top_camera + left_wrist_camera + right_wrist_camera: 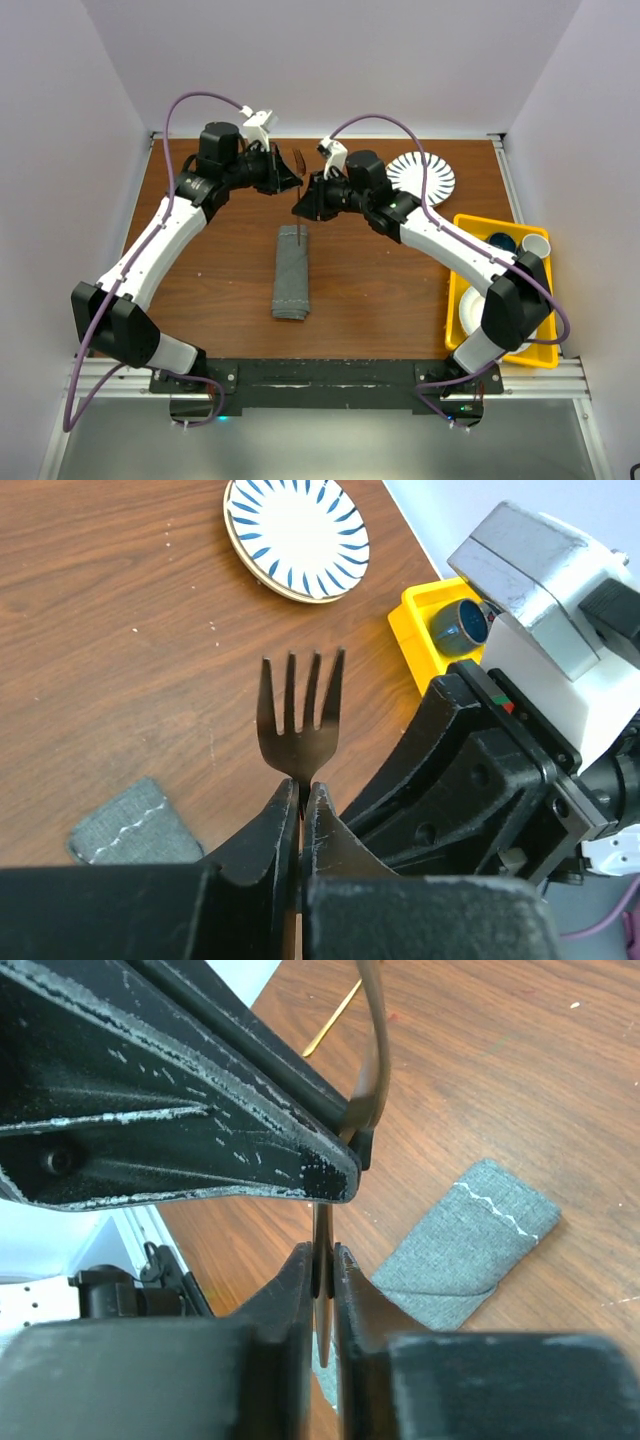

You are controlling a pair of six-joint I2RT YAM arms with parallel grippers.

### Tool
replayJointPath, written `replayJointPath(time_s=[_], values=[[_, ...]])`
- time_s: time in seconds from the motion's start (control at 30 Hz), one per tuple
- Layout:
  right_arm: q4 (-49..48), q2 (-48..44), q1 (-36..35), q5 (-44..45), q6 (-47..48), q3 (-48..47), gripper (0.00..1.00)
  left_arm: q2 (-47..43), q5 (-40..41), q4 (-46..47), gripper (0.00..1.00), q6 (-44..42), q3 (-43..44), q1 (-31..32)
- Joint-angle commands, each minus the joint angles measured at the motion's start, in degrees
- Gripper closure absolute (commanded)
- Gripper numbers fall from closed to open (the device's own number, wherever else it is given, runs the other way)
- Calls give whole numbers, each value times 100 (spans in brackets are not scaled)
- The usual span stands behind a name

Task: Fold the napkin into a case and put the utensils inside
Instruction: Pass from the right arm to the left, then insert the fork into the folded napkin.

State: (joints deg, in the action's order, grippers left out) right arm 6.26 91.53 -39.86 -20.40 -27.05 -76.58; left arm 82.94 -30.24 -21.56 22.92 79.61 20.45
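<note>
The napkin lies folded into a narrow dark grey case [291,272] in the middle of the table; one end shows in each wrist view [135,825] [470,1245]. A dark gold fork [300,715] is held in the air above the case's far end [299,160]. My left gripper [302,792] [293,180] is shut on the fork's neck just below the tines. My right gripper [322,1260] [300,208] is shut on the thin handle [321,1222] lower down. A second thin gold piece [335,1018] lies on the table beyond; I cannot tell which utensil it is.
A blue-striped plate [422,177] [296,538] sits at the back right. A yellow bin [470,222] [415,630] with a blue cup [460,622] and white dishes stands along the right edge. The two arms nearly touch over the table's back centre.
</note>
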Motion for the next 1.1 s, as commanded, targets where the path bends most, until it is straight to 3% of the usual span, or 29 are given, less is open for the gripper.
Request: replayJointPath(time_s=[0.0,0.03,0.07,0.27,0.37,0.43,0.53,0.6,0.73,1.07], values=[[-4,-249,-22,-184,304,-173,61,12,26,126,100,-94,116,-32],[372,-258,4,-122,653,-243,37,29,131,109,100,-155,133,-32],[558,-293,22,35,866,-313,32,64,193,91,100,-191,177,-32],[1035,-1231,136,134,2930,676,27,943,686,-831,100,-490,1152,-85],[1350,-1636,127,-706,4397,1204,30,1180,843,-928,100,-447,1258,-76],[1823,-1708,-30,-851,5484,1364,39,1487,1089,-1243,100,-323,1468,-58],[2019,-1822,-433,-694,6279,1898,51,1787,1510,-1377,100,-112,1566,-41],[1897,-1963,-706,-484,6396,2154,58,1962,1792,-1395,100,54,1636,-23],[1440,-1946,-796,-211,6221,2446,62,2235,2434,-1491,100,213,1768,64],[1202,-2016,-804,-52,6554,2736,68,2499,2611,-1439,100,459,1478,223]])
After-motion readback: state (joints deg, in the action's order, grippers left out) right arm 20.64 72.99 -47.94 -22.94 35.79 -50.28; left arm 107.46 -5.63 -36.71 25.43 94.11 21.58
